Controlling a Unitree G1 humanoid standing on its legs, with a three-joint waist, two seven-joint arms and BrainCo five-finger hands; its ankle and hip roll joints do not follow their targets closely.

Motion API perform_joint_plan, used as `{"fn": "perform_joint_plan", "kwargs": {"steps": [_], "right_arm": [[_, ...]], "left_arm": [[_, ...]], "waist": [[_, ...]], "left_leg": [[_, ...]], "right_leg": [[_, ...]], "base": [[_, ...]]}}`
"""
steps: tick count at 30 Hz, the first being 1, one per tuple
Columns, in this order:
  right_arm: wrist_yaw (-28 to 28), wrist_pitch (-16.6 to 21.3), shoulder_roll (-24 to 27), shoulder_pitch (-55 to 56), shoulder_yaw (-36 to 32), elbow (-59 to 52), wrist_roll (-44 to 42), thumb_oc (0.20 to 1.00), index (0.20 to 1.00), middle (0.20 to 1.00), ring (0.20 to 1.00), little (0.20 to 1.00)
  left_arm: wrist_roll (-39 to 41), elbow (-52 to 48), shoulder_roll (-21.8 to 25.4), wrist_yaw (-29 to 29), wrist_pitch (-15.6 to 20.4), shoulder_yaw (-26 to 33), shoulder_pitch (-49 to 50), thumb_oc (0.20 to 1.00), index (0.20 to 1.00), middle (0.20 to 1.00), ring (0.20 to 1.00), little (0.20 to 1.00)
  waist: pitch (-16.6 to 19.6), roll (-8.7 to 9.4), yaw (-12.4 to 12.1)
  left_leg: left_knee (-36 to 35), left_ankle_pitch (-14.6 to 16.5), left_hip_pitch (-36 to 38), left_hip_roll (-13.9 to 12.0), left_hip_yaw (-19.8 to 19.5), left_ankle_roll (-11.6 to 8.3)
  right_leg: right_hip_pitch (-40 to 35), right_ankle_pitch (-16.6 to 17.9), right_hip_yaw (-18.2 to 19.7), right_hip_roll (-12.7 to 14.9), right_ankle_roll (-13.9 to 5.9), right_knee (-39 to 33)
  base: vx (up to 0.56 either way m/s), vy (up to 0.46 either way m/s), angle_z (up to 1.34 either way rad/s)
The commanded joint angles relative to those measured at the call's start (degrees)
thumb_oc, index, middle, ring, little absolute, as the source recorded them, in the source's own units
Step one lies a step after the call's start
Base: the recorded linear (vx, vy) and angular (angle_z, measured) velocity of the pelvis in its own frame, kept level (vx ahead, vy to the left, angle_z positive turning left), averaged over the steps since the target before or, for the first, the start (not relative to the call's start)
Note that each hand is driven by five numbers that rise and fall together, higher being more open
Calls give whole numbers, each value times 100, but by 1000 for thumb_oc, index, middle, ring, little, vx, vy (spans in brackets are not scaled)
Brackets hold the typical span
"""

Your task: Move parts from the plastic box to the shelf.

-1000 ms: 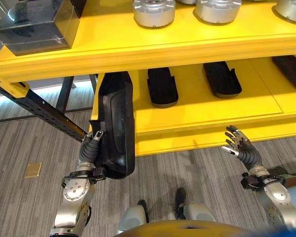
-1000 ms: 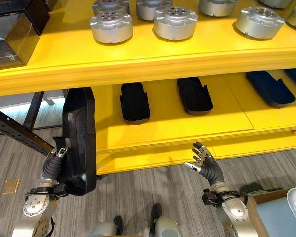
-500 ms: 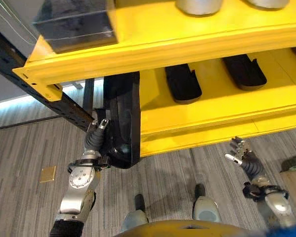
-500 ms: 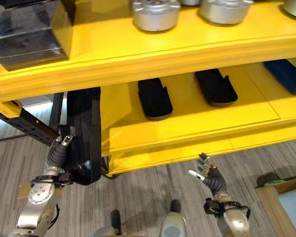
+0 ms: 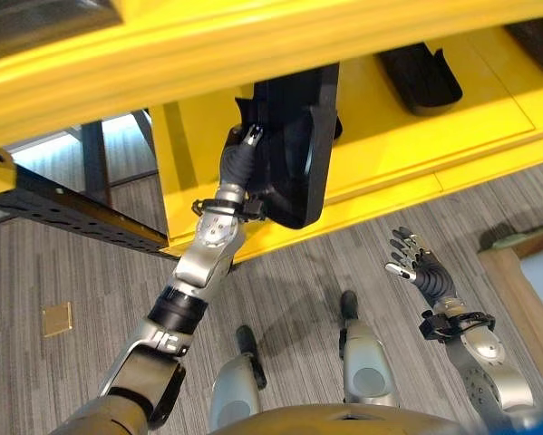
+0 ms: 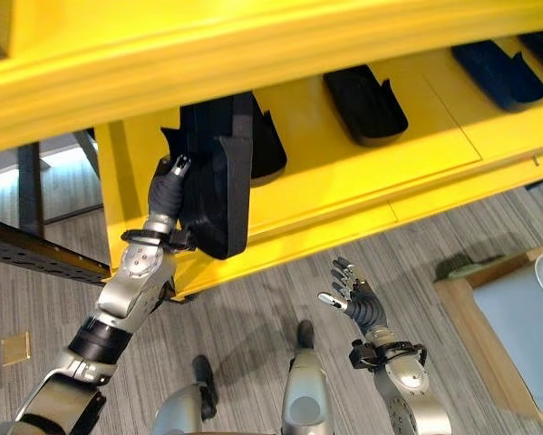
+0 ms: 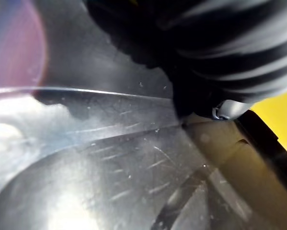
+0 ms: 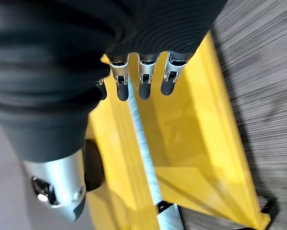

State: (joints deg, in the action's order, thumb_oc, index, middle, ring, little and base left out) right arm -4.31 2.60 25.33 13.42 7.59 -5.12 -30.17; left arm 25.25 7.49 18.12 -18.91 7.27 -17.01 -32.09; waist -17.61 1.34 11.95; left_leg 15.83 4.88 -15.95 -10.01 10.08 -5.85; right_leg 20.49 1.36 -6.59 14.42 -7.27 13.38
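Holding one black part (image 5: 294, 145), left robot hand (image 5: 239, 159); two more shelved.

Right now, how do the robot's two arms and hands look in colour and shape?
Both arms are silver-grey with rounded segments and black bands. On the left hand and the right hand, a dark ribbed cover wraps the wrist and the back. The right hand's fingers are silver with dark tips.
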Motion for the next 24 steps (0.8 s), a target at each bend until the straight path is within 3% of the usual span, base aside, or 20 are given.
{"fn": "perform_joint_plan", "kwargs": {"steps": [1, 9, 18, 21, 24], "right_arm": [[132, 207, 209, 66, -37, -600, -212, 1000, 1000, 1000, 1000, 1000], [241, 255, 236, -42, 83, -606, -215, 1000, 1000, 1000, 1000, 1000], [152, 265, 308, 29, 83, -552, -210, 1000, 1000, 1000, 1000, 1000], [50, 245, 399, 53, 97, -463, -204, 1000, 1000, 1000, 1000, 1000], [-13, 217, 426, 75, 81, -416, -214, 1000, 1000, 1000, 1000, 1000]], "left_arm": [[314, -41, 74, -436, 646, 201, -388, 200, 200, 200, 200, 200], [481, 199, 314, -1035, 907, 592, -1048, 200, 200, 200, 200, 200], [395, 159, 728, -1297, 1038, 952, -1245, 200, 200, 200, 200, 200], [363, 528, 1301, -1376, 1029, 965, -1640, 200, 200, 200, 200, 200], [310, 770, 1570, -1322, 949, 885, -1792, 200, 200, 200, 200, 200]], "waist": [[115, 41, 20], [2, 104, 58], [59, 131, 20], [104, 150, -1], [106, 154, -13]], "left_leg": [[200, -183, -294, -501, -188, -269], [538, -161, -856, -642, -349, -325], [713, -115, -1141, -679, -494, -352], [783, -92, -1268, -674, -552, -354], [836, -76, -1339, -661, -587, -345]], "right_leg": [[-51, -534, 21, 253, -246, 622], [586, -701, 60, 149, -159, 1140], [795, -829, 15, 128, -117, 1385], [856, -852, -23, 119, -121, 1424], [886, -863, -44, 135, -130, 1472]], "base": [[-115, -66, -10], [-44, -57, 0], [6, -29, 6], [11, -12, 7], [18, 3, 6]]}}
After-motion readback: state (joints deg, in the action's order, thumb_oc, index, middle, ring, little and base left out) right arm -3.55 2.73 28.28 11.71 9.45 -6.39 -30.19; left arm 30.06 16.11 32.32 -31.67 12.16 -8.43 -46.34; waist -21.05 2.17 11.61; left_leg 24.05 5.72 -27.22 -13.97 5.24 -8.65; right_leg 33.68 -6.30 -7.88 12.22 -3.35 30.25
